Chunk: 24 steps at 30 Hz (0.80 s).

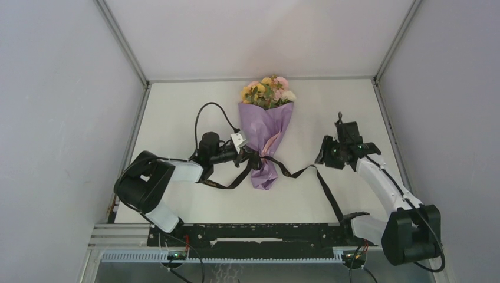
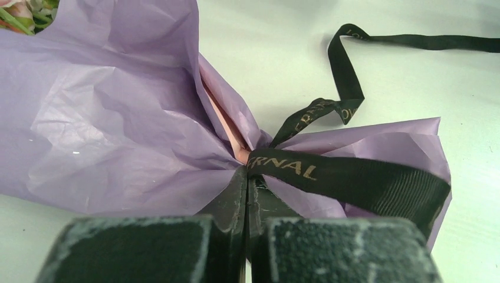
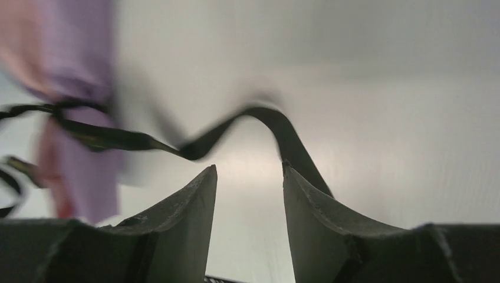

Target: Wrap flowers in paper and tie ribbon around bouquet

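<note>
Bouquet (image 1: 266, 109) lies in the middle of the table (image 1: 177, 118), its flowers (image 1: 268, 89) pointing away from us. Our left gripper (image 1: 252, 158) is pressed together, pinching the black ribbon (image 1: 295, 173) at the thin neck of the paper (image 1: 268, 127). Our right gripper (image 1: 322, 157) is spread apart, with the ribbon just beside it.

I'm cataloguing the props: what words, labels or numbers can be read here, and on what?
"ERNAL": gold letters on the black ribbon around the bouquet; the word's start is hidden.
Other gold lettering on its twisted stretch: too small to read surely.
Nothing else legible.
</note>
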Available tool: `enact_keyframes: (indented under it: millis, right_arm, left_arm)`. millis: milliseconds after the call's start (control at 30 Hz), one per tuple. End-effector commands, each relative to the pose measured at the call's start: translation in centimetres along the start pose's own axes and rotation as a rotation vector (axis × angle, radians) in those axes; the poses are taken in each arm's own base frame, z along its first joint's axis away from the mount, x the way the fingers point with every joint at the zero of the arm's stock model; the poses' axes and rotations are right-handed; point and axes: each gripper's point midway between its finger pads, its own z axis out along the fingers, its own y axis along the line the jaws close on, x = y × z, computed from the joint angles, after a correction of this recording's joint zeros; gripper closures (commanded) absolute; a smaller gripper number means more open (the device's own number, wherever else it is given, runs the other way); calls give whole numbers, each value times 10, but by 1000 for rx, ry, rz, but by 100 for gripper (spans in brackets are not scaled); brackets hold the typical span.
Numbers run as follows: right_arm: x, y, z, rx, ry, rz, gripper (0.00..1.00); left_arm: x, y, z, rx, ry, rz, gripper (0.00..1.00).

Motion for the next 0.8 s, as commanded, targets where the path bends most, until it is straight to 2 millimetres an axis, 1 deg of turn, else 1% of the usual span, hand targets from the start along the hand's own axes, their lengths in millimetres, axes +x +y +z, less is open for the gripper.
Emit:
enact_keyframes:
  millis: [0, 100, 200, 300, 433, 600, 667, 767]
  right_arm:
    - [62, -43, 8, 200, 211, 60, 46]
    - [77, -40, 22, 197, 267, 47, 42]
    - [80, -34, 41, 185, 290, 32, 41]
    - [77, -41, 55, 226, 288, 33, 41]
    - [76, -52, 67, 287, 290, 38, 45]
    - [63, -56, 67, 328, 261, 18, 49]
    - [55, -54, 63, 336, 248, 4, 51]
    - [40, -46, 53, 328, 215, -22, 50]
  left_arm:
    - [-27, 3, -3, -30, -71, 109, 100]
    - [-28, 2, -3, -27, -72, 100, 100]
    - [-30, 1, -2, -22, -75, 101, 100]
    - [-34, 1, -2, -21, -83, 102, 100]
    - [-37, 2, -1, -24, -90, 109, 100]
    - [-35, -2, -2, -8, -89, 109, 100]
    - [-35, -2, -2, -9, -89, 107, 100]
    - [-35, -2, -3, -11, -89, 107, 100]
